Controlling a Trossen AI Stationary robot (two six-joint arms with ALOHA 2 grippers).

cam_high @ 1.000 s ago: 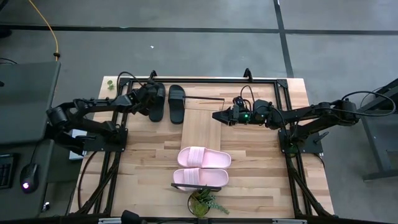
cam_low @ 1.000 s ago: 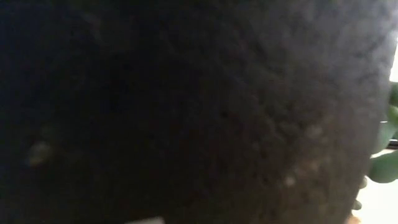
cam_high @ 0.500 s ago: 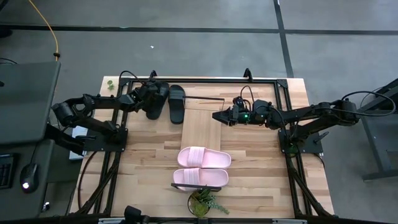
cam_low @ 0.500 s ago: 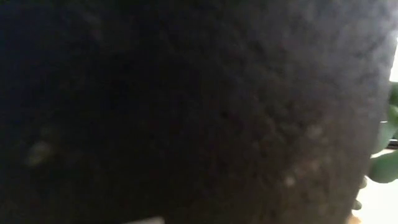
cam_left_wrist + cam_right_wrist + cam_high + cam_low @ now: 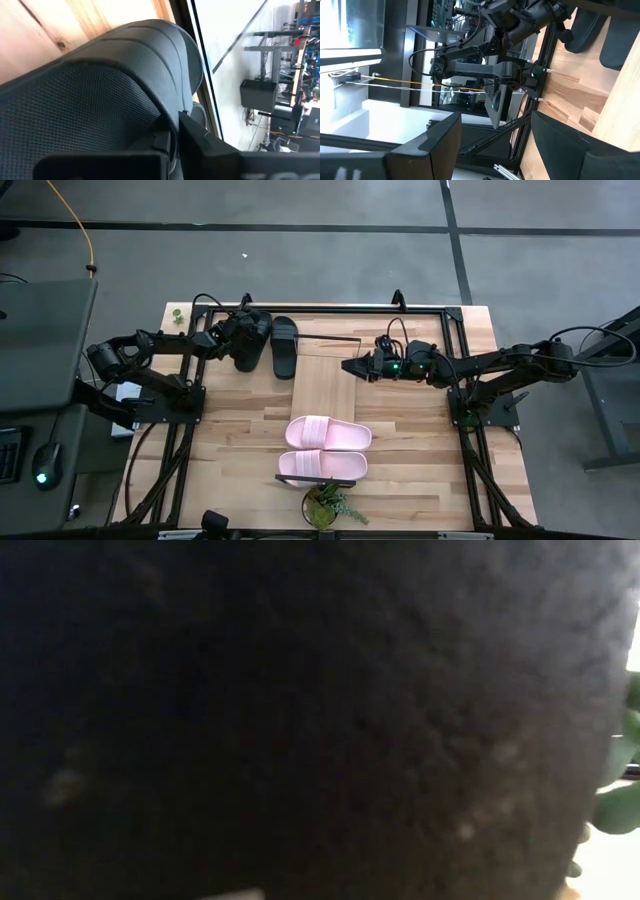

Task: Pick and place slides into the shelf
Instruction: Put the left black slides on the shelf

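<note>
Two black slides lie soles down at the table's far left: one (image 5: 285, 345) is free, the other (image 5: 247, 352) is under my left gripper (image 5: 252, 330), which is shut on it. This slide fills the left wrist view, showing its textured footbed (image 5: 75, 110) and smooth strap (image 5: 150, 50). The pink pair (image 5: 328, 433) (image 5: 322, 465) lies across the near part of the shelf's wood plank (image 5: 325, 385). My right gripper (image 5: 347, 367) hangs open at the plank's far right side, holding nothing. My left gripper is closed on the black slide's side, where the strap's edge runs down to the sole (image 5: 167, 120). A dark finger (image 5: 220, 150) lies against it. The arm reaches in from the table's left. The gripper hides the far end of the slide in the high view. The sole looks to rest on the table.
A small potted plant (image 5: 325, 505) stands at the table's near edge, just past the shelf's near frame bar (image 5: 315, 480). A dark surface close to the lens blocks the low view, with green leaves (image 5: 620, 810) at its side. Bare tabletop (image 5: 420, 440) lies right of the shelf.
My left gripper has reached a little farther right, over the left black slide. That slide has turned a little; the other slides and my right arm have kept still.
</note>
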